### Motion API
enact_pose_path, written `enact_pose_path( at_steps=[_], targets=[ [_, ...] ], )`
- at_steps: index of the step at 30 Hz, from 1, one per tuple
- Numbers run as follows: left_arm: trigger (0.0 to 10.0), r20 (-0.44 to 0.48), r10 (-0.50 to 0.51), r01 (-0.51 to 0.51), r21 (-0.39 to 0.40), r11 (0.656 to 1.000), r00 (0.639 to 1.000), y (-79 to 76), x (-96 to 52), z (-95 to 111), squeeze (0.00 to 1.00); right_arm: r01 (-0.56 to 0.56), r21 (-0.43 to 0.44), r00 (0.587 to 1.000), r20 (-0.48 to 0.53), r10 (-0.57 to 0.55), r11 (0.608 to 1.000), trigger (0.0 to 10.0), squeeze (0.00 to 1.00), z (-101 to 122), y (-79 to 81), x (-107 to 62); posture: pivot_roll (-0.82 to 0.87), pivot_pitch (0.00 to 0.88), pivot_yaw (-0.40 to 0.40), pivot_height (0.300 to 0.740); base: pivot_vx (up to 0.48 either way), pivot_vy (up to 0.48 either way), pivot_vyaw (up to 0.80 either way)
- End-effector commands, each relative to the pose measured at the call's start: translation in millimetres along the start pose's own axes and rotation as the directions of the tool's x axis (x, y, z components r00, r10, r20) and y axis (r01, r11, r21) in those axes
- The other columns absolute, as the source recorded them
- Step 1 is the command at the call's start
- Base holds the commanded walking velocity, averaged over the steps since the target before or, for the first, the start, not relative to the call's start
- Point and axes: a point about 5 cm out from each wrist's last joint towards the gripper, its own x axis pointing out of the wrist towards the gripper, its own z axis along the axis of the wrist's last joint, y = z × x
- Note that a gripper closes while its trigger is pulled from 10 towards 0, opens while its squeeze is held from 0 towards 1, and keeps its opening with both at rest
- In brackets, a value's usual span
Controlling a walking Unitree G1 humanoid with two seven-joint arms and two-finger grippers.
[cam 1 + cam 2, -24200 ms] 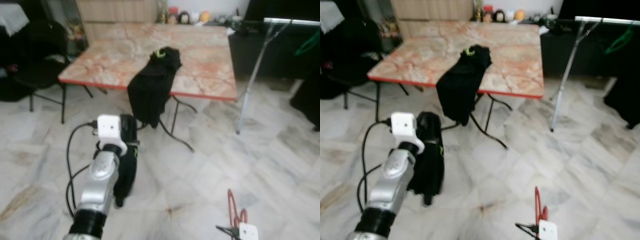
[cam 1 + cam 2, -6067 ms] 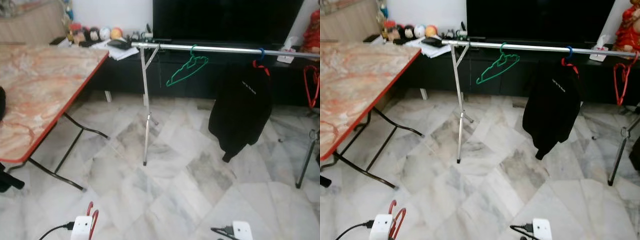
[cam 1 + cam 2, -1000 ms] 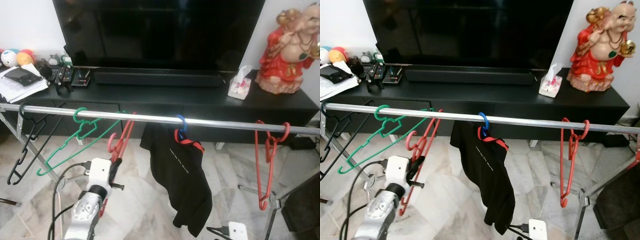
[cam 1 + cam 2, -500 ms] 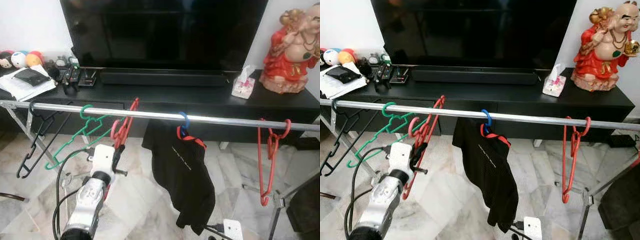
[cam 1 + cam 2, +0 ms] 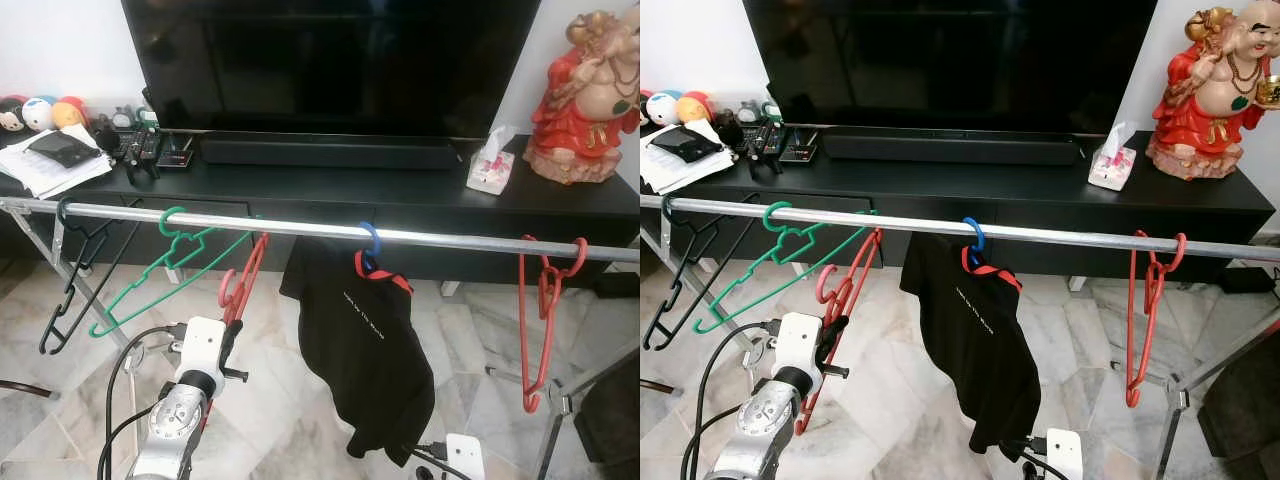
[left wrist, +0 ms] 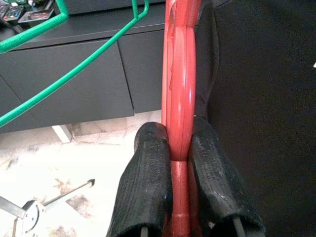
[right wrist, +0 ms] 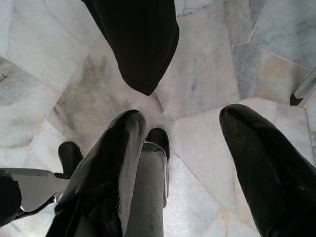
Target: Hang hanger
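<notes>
My left gripper is shut on a red hanger, pinching its bar between both fingers. The hanger stands tilted, with its top end up against the silver rail between the green hanger and the black T-shirt. Its hook curls below the rail, apart from it. My right gripper hangs low at my right side, open, pointing down at the marble floor with nothing between its fingers.
A black hanger hangs at the rail's left end and red hangers near its right end. Behind the rail stand a black console with a TV, a tissue box and a red statue. The rack's leg slants at right.
The left gripper has come down with the red hanger: its top end stood above the rail half a second ago and is now at rail height. The right arm has moved and its gripper has opened.
</notes>
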Motion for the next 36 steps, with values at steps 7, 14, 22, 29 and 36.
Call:
enact_pose_path(
  at_steps=[7, 14, 22, 29, 36],
  targets=[
    [10.0, 0.068, -0.003, 0.002, 0.006, 1.000, 0.998, -1.8, 2.3, 12.6, 0.00, 0.012, 0.007, 1.000, 0.007, -0.012, 1.000, 10.0, 0.00, 3.9, -5.8, 0.3, -0.14, 0.020, -0.015, 0.740, 0.000, 0.000, 0.00],
    [10.0, 0.071, -0.024, 0.023, 0.016, 1.000, 0.997, -3.4, -0.8, 11.5, 0.00, 0.009, 0.003, 1.000, -0.010, -0.009, 1.000, 10.0, 0.00, 2.4, -2.4, 0.7, -0.14, 0.018, -0.018, 0.740, 0.217, 0.000, 0.00],
    [10.0, -0.133, -0.023, 0.031, 0.061, 0.998, 0.991, 2.2, -18.8, -34.1, 0.00, 0.001, -0.014, 1.000, -0.013, -0.001, 1.000, 10.0, 0.00, 10.4, 2.1, 2.9, -0.14, 0.018, -0.017, 0.740, 0.246, 0.000, 0.00],
    [10.0, -0.309, 0.073, -0.045, 0.096, 0.994, 0.948, 22.7, -34.7, -66.3, 0.00, 0.003, -0.014, 1.000, -0.010, -0.003, 1.000, 10.0, 0.00, 16.9, 2.2, 4.2, -0.14, 0.017, -0.018, 0.740, 0.246, 0.000, 0.00],
    [10.0, -0.295, 0.070, -0.044, 0.095, 0.994, 0.953, 22.1, -31.5, -65.3, 0.00, 0.005, -0.016, 1.000, -0.018, -0.005, 1.000, 10.0, 0.00, 10.2, 1.9, 2.9, -0.14, 0.018, -0.022, 0.740, 0.272, 0.000, 0.00]
  ],
)
